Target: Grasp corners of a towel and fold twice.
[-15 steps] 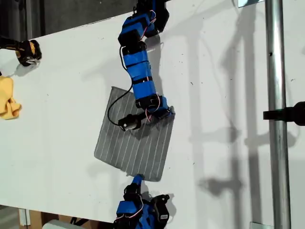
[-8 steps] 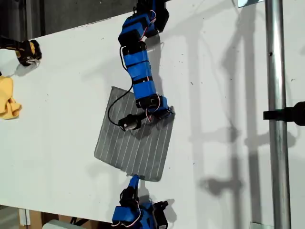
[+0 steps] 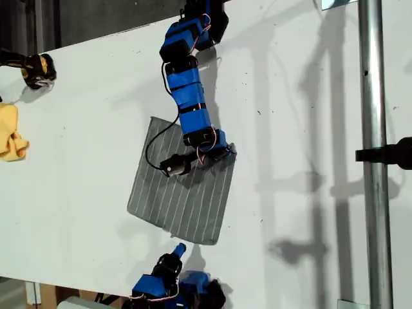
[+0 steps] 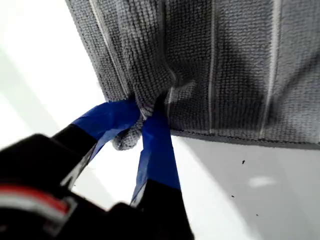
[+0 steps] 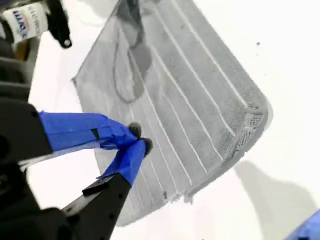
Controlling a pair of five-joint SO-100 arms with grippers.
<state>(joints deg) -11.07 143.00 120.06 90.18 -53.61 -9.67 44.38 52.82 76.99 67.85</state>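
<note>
The towel (image 3: 180, 193), grey with fine white stripes, lies flat on the white table (image 3: 77, 193). My first gripper (image 3: 226, 152) is at the corner of the towel nearest the exterior view's right. In the first wrist view it (image 4: 145, 117) is shut on that bunched corner (image 4: 150, 100). My second gripper (image 3: 179, 248) sits just off the towel's near edge, toward the bottom of the exterior view. In its own view it (image 5: 137, 140) hangs above the towel (image 5: 190, 100), shut with nothing between the blue tips. A free rounded corner (image 5: 260, 115) lies flat.
A yellow cloth (image 3: 9, 135) lies at the exterior view's left edge, with a black and yellow object (image 3: 35, 69) above it. A metal pole (image 3: 373, 154) with a black clamp (image 3: 389, 153) stands at the exterior view's right. The table's near edge runs just beyond the second arm.
The second arm has drawn back from the towel's near edge, toward the bottom and left of the exterior view. The first arm and the towel have stayed put.
</note>
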